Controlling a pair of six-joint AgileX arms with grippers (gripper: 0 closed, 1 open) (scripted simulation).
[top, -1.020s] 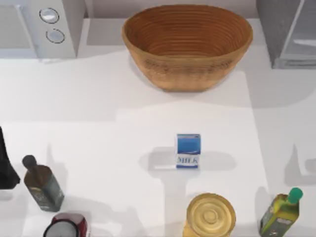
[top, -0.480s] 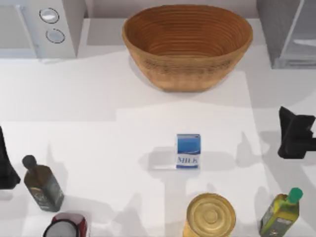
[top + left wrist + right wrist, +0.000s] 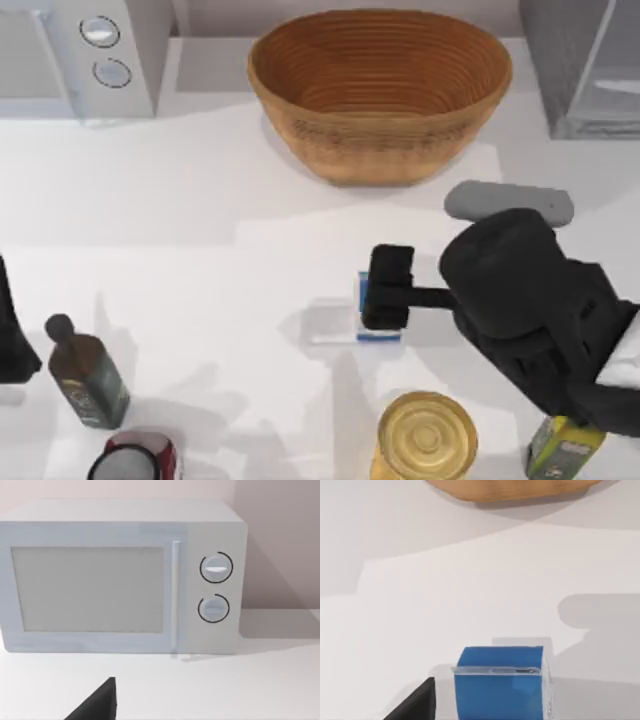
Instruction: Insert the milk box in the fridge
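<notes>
**Right gripper arrives over the milk box**

Counted from the top view: 1 milk box (image 3: 380,334), 1 wicker basket (image 3: 380,95), 1 fridge (image 3: 585,65), 1 white appliance (image 3: 80,55) with 2 round dials, 2 bottles, 1 round yellow jar (image 3: 427,437) and 1 red can (image 3: 135,460). The dark bottle (image 3: 88,375) stands near the table's left edge; the yellow bottle (image 3: 558,448) stands at the lower right, its upper part hidden by the right arm.

No writing can be read now. The carton's front face is mostly covered in the top view, and the right wrist view shows just its plain blue top (image 3: 499,680).

The milk box stands upright on the table (image 3: 200,250) near the middle, below the basket and above the yellow jar, well apart from the fridge at the top right corner.

0.5 s ago the right arm was only a dark shape at the table's right edge, and the "MILK" lettering was in plain sight. It has since swung in, and the right gripper (image 3: 387,288) now sits directly over the carton. I cannot tell whether its fingers are apart or together. The carton has not moved.

The left gripper (image 3: 12,330) stays parked at the left edge, facing the white appliance; I cannot tell the state of its fingers either.
</notes>
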